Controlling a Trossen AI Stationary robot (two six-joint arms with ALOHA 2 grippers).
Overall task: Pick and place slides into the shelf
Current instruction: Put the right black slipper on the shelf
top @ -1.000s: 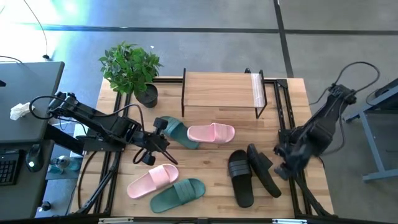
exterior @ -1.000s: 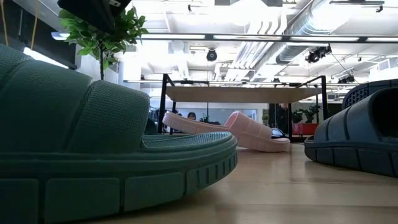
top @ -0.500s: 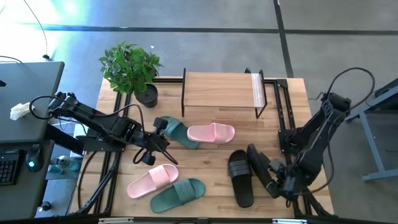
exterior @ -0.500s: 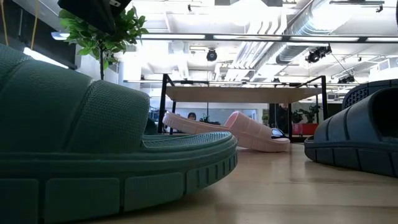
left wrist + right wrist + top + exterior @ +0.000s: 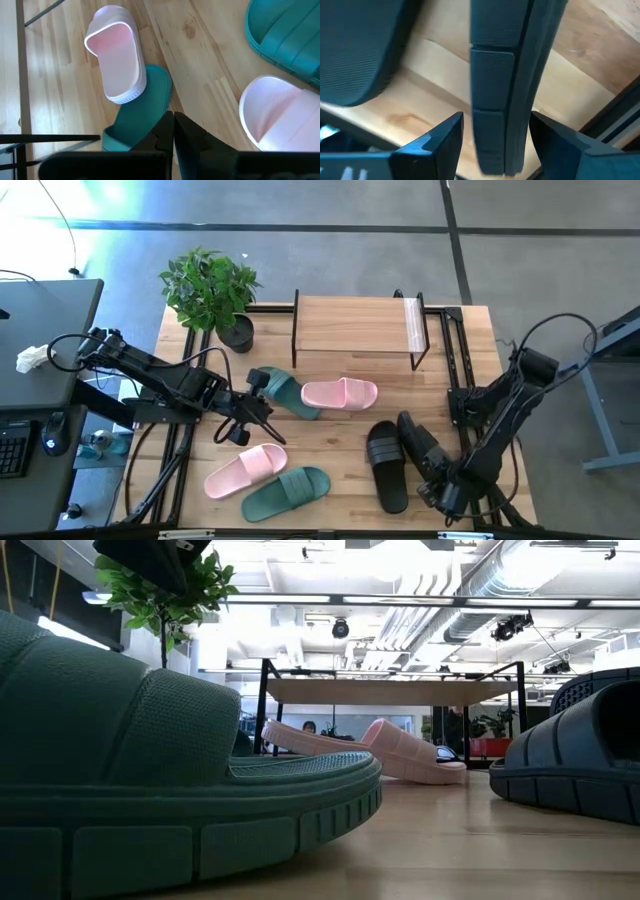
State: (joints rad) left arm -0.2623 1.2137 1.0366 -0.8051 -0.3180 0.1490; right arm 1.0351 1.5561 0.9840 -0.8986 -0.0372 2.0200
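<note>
High view showed the right gripper [image 5: 440, 492] low at the tabletop's [image 5: 340, 435] near right corner, by the heel of the outer black slide [image 5: 424, 452]. A second earlier that arm had been tucked up by the right edge with its jaws nearly shut; since then it swung down toward the near edge and the jaws spread wide. In the right wrist view a dark vertical edge, apparently the slide's sole on its side, stood between the two open fingers [image 5: 436, 142], not yet pinched. I judged this to be the approach for a pick, with closing the next thing needed.

The left gripper [image 5: 262, 382] hovered mid-table, jaws fully closed and holding nothing, right by the strap end of a green slide [image 5: 291, 393] that lay partly under a pink slide [image 5: 341, 393]. It had not moved over that second.

The shelf [image 5: 357, 325] stood at the far edge, nothing on its top board. All six slides remained on the tabletop: the pink and green pair just in front of the shelf, another pink [image 5: 245, 470] and green [image 5: 285, 490] near the near edge left of centre, and the other black slide [image 5: 387, 465] beside the first. No slide had been placed yet.
</note>
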